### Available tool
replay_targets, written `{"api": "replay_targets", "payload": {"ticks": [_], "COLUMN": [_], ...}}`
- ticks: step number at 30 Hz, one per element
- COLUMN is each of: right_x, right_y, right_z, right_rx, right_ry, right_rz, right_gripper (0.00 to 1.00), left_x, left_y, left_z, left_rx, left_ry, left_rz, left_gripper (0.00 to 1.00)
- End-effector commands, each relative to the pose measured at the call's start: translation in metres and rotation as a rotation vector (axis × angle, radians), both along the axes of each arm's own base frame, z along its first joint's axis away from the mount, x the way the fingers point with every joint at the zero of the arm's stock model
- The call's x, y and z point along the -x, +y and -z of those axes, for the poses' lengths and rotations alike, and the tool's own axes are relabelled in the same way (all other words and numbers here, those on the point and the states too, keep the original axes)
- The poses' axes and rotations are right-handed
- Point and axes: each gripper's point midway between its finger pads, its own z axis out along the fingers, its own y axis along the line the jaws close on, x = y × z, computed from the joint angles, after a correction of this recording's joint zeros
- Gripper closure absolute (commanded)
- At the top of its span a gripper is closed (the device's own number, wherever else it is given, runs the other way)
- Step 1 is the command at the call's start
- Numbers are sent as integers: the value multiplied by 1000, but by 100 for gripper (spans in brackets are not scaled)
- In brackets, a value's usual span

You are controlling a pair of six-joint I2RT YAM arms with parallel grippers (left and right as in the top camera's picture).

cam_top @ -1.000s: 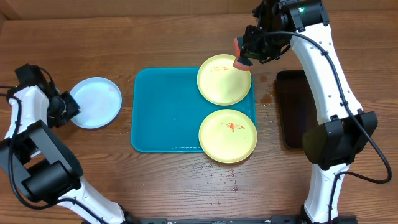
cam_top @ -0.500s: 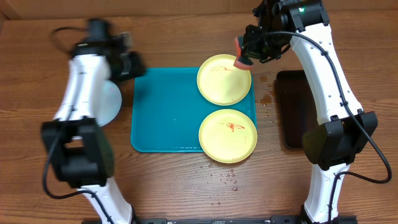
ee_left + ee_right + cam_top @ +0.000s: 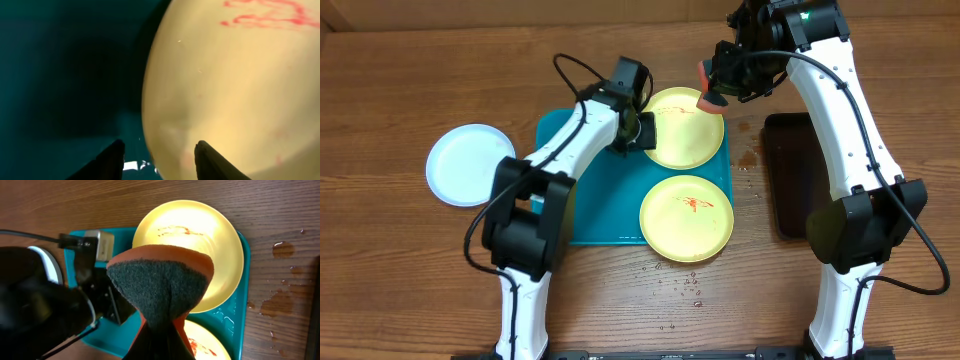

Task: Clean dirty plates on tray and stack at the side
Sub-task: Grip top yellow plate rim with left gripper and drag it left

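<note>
On the table (image 3: 420,80), one white plate (image 3: 470,165) sat aside, two smeared yellow plates (image 3: 686,218) awaited cleaning; left claw (image 3: 159,155) apart, right claw (image 3: 715,88) clamped on a sponge (image 3: 160,280).

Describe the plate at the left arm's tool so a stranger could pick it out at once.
On the turquoise tray, two yellow-green plates sit along the right side. It is the far plate, away from the arms' bases. Unlike the near plate, it has the left tool at its rim and the orange sponge above its edge.
</note>
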Motion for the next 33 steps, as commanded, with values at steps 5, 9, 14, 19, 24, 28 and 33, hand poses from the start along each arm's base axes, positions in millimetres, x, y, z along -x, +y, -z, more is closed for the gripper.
{"api": "replay_targets", "payload": {"ticks": [5, 9, 14, 19, 24, 28, 33], "right_x": [0, 0, -1, -1, -3, -6, -3], "right_y": [1, 1, 1, 2, 3, 4, 13], "right_z": [-15, -15, -15, -14, -7, -7, -7], "right_rx": [-7, -7, -7, 1, 9, 8, 12], "right_ry": [-42, -42, -43, -56, -51, -62, -75], "right_rz": [-6, -6, -6, -35, -55, -58, -97], "right_gripper": [96, 96, 96, 96, 96, 96, 96], "left_x": [-14, -10, -13, -33, -43, -27, 12], "left_y": [10, 8, 18, 46, 84, 115, 140], "left_z": [1, 20, 27, 16, -3, -10, -5], "left_rx": [-42, -60, -84, -121, -177, -241, -277], "left_ry": [-47, -20, -15, -58, -48, 37, 196], "left_rz": [-53, -24, -45, -107, -68, 46, 169], "left_gripper": [58, 74, 96, 96, 96, 96, 96]}}
